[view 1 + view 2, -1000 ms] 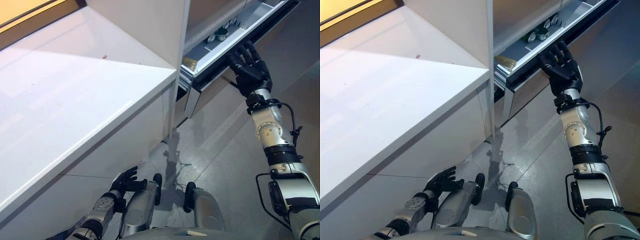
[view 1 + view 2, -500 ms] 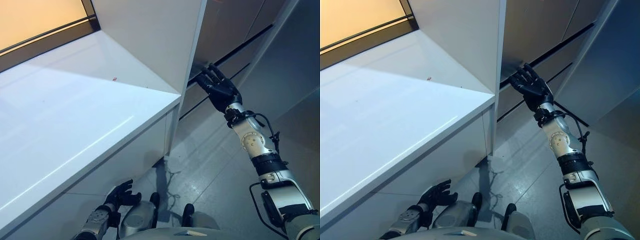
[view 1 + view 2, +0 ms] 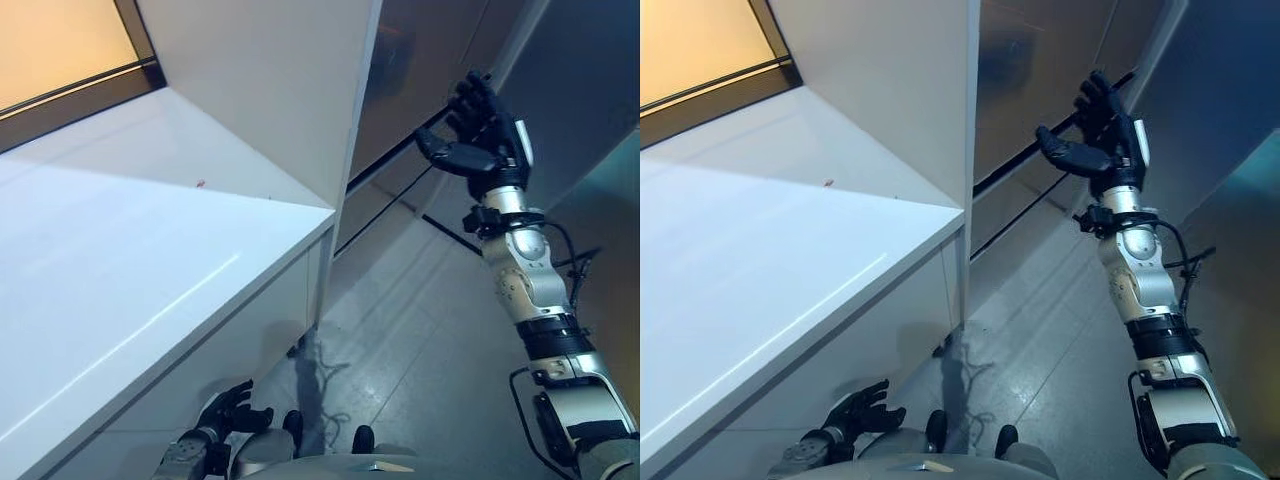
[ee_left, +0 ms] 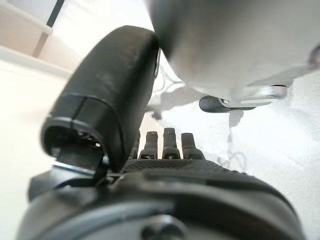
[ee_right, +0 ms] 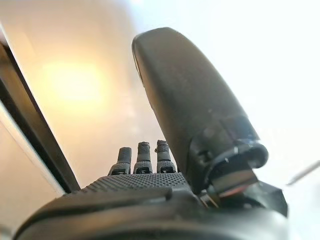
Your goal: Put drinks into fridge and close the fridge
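The steel fridge front (image 3: pixel 1040 70) stands closed beside the white counter, with only a dark seam (image 3: pixel 1035 155) between its panels. My right hand (image 3: pixel 480 135) is open and empty, held up close in front of the fridge front near that seam. In the right wrist view its fingers (image 5: pixel 145 157) are straight and point at the steel face. My left hand (image 3: pixel 225 410) is open and empty, hanging low by the counter's base; it also shows in the left wrist view (image 4: pixel 165 147).
A white counter (image 3: pixel 120 260) runs along the left, with a tall white side panel (image 3: pixel 270 90) between it and the fridge. Grey floor (image 3: pixel 420 340) lies open in front of the fridge.
A second ago the fridge drawer stood open with drinks in it and my right hand was on its front. The drawer has slid shut and the hand has lifted away. The camera has shifted.
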Robot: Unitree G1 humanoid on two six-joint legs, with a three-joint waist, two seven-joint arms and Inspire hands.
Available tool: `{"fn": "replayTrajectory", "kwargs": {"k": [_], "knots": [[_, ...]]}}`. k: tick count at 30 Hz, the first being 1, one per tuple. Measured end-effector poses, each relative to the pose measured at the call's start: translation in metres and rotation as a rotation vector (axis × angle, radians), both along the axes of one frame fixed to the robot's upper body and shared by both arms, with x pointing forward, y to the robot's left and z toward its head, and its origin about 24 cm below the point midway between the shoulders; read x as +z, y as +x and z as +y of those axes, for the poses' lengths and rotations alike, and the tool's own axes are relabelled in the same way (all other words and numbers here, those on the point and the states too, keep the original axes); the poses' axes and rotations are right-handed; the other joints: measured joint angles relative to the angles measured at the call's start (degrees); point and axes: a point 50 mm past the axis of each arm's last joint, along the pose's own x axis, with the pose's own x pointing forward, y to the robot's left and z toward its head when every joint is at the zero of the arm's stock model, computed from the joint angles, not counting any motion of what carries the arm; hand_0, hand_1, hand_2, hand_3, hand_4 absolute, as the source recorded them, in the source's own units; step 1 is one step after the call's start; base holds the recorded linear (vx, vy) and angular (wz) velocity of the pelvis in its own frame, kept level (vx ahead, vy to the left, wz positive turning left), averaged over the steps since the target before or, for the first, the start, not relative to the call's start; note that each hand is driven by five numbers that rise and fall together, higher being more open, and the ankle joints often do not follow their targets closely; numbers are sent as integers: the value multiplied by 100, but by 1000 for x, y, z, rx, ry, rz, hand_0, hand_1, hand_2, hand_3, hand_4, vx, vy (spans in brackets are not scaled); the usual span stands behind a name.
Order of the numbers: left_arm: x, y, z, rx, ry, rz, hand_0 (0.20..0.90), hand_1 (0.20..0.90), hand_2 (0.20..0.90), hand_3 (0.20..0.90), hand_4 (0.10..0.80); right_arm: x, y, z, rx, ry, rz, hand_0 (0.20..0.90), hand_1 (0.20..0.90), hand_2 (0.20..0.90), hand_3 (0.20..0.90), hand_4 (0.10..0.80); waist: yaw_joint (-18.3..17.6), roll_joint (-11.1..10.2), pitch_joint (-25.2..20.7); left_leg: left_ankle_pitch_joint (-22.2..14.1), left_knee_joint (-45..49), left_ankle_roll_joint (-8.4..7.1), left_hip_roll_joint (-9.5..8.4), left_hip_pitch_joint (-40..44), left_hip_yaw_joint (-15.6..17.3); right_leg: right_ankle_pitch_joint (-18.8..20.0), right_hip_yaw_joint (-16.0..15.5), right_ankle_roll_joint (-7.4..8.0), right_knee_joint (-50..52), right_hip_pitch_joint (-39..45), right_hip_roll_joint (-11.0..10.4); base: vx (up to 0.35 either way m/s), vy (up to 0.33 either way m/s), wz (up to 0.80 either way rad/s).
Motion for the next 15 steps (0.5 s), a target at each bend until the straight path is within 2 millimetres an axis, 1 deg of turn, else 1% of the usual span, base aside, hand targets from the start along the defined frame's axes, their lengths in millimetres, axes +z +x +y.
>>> {"fn": "replayTrajectory", "kwargs": {"k": [2,5,7,8,10,12,13,14,15], "knots": [[-1,-5,0,5,-3,12,900,900,900,900,800,-9,-6,-12,-75,32,25,900,900,900,900,800,-60,8,-147,25,-129,-2,16,42,62,28,68,-3,-90,2,52,-68,-102,-18],[-4,-12,1,20,-10,35,900,900,900,900,800,-30,-15,-28,-166,68,83,900,900,900,900,800,-137,19,-253,53,-263,-28,50,154,118,108,115,-25,-293,105,75,-74,-95,-12],[-4,-13,0,30,-20,38,900,900,900,900,800,-51,-21,-35,-195,106,145,900,900,900,900,800,-212,29,-304,76,-348,-62,74,217,121,150,111,-47,-421,198,102,-73,-88,-2],[-5,-14,-1,38,-27,39,900,900,900,900,800,-69,-25,-39,-201,146,202,900,900,900,900,800,-232,32,-357,98,-427,-79,94,251,124,163,113,-60,-464,212,125,-69,-78,-4],[-5,-14,-3,46,-38,42,900,900,900,900,800,-113,-37,-43,-204,225,352,900,900,900,900,800,-261,39,-454,180,-611,-120,141,327,130,185,110,-91,-539,234,171,-65,-72,-3],[-5,-13,-4,74,-58,39,900,900,900,900,800,-171,-61,-39,-190,304,556,900,900,900,900,800,-296,52,-484,227,-725,-152,182,404,116,215,83,-130,-651,309,219,-45,-60,2],[-6,-13,-5,86,-65,42,900,900,900,900,800,-195,-73,-34,-179,330,660,900,900,900,900,800,-314,71,-494,227,-726,-153,194,414,119,215,81,-131,-652,322,233,-30,-59,2],[-6,-13,-6,100,-77,46,900,900,900,900,800,-222,-89,-27,-163,340,786,900,900,900,900,800,-328,108,-508,223,-728,-159,206,407,119,214,80,-132,-653,319,243,-22,-50,-2],[-6,-12,-9,106,-88,43,900,900,900,900,800,-243,-105,-21,-149,354,891,900,900,900,900,800,-339,155,-503,222,-727,-162,213,408,124,214,83,-132,-653,316,250,-16,-40,-1]]}}
